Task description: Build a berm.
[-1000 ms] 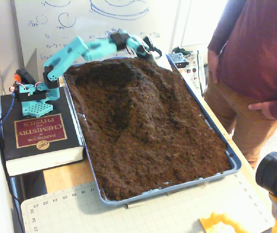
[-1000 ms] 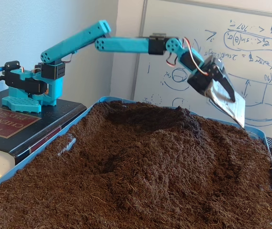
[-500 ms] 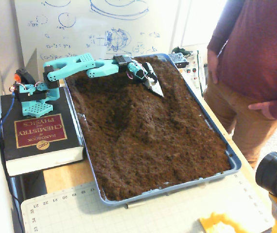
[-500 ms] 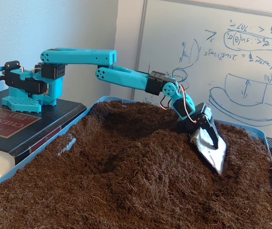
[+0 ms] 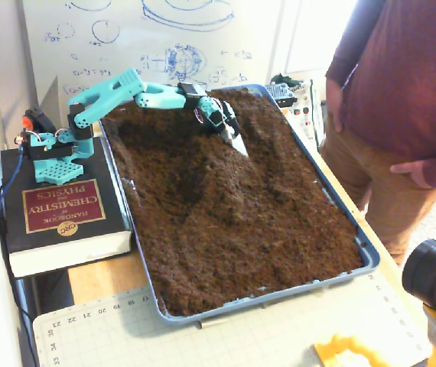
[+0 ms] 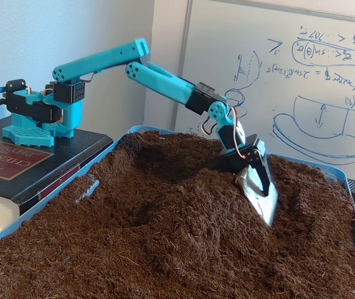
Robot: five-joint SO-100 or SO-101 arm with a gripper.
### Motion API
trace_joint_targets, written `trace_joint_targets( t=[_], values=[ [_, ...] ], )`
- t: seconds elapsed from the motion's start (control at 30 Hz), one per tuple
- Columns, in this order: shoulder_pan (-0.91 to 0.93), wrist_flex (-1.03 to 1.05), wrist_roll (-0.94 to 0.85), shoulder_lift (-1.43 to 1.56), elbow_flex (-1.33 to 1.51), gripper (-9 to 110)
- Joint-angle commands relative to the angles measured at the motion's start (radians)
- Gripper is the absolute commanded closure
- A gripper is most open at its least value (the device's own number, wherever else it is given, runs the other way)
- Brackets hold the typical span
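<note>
Scoop tip in soil, far half of tray.
Blue plastic tray [image 5: 367,256] on desk, filled with dark brown soil; raised soil berm [image 6: 184,156] lies at far end. Turquoise arm's fingers [image 6: 260,198] carry a silvery metal scoop blade [image 5: 235,142], tip dug in beside berm; finger spread: cannot tell.

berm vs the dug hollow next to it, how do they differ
The berm rises as a ridge under the gripper; the hollow sinks below the surface. The berm catches more light; the hollow looks darker and shadowed. The gripper's scoop digs into the berm; nothing touches the hollow. Both are the same loose brown soil in the blue tray.
</note>
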Motion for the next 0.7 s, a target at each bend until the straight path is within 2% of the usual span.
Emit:
trace_joint_targets(
  t=[0.0,0.37,0.67],
  values=[
    [-0.018,0.015,-0.011,0.143,0.118,101],
    [-0.021,0.015,-0.012,0.351,0.393,101],
    [-0.023,0.014,-0.012,0.482,0.508,101]
  ],
)
